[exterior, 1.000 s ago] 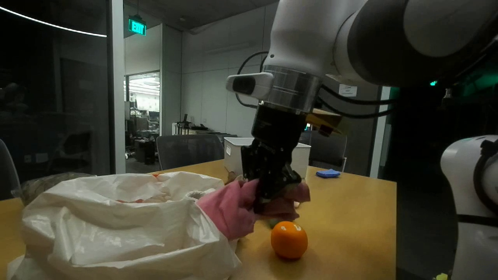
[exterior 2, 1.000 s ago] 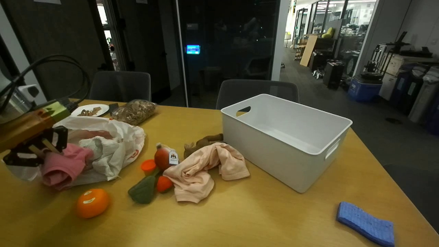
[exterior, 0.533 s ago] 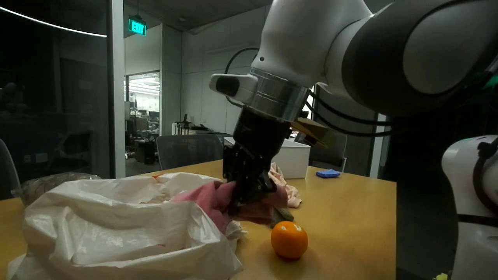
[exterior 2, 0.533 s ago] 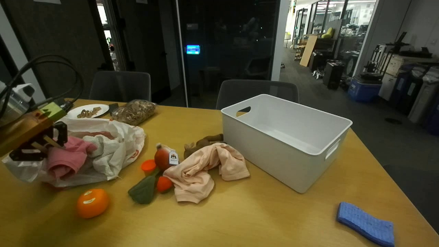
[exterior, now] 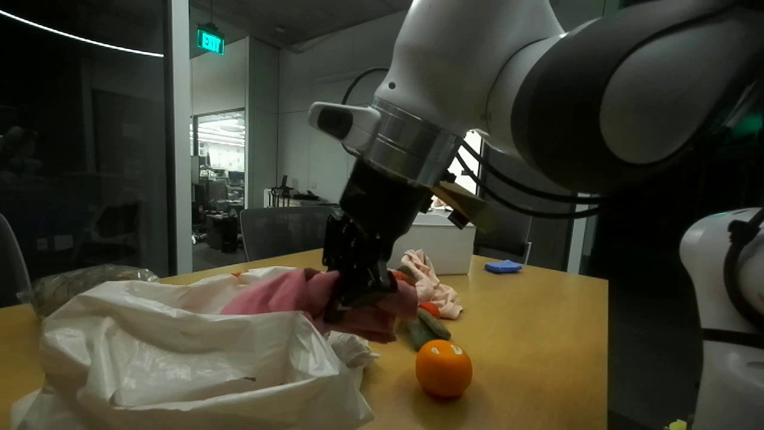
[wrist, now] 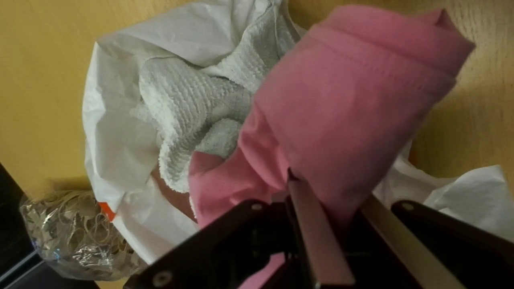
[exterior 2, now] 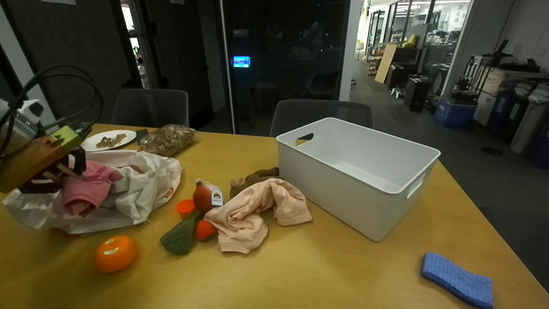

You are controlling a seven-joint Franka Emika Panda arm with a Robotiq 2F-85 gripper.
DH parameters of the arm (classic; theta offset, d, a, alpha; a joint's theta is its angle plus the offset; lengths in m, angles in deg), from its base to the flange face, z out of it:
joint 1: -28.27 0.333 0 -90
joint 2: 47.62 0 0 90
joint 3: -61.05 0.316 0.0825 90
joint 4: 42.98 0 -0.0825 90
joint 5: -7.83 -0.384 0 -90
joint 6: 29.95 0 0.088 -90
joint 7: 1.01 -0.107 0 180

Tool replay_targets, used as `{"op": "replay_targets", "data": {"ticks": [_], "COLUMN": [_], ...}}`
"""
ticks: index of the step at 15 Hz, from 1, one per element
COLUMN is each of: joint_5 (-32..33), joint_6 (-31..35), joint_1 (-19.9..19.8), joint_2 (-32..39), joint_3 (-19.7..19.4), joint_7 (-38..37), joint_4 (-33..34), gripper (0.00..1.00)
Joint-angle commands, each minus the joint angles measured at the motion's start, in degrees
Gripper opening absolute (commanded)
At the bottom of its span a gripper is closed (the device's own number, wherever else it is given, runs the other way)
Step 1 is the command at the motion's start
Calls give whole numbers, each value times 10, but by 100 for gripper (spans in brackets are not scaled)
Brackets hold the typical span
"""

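Pink cloth [wrist: 353, 108] is clamped in the gripper [wrist: 330, 189], spilling out both sides over a white bag [wrist: 114, 136], short of the far edge of the tabletop [exterior 2: 343, 274] in an exterior view. The arm [exterior: 459, 65] reaches down at a slant.

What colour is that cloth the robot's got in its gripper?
Pink. The cloth shows best in the wrist view.

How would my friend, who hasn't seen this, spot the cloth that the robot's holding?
On the wooden table sits a white plastic bag, its mouth open. At that opening, the black gripper pinches the pink cloth. Its smooth, deep pink sets it apart from the ribbed white cloth in the bag and the pale peach cloth beside the white bin.
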Motion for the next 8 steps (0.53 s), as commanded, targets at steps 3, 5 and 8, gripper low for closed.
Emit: {"op": "replay_targets", "data": {"ticks": [3, 5, 8], "joint_5": [47, 81, 117], "joint_6": [52, 71, 91], "joint_1": [-32, -54, -76], "joint_2": [78, 90, 105], "joint_3": [52, 73, 86], "joint_7": [-74, -102, -129], "joint_4": [39, 48, 66], "gripper": [7, 7, 7]}}
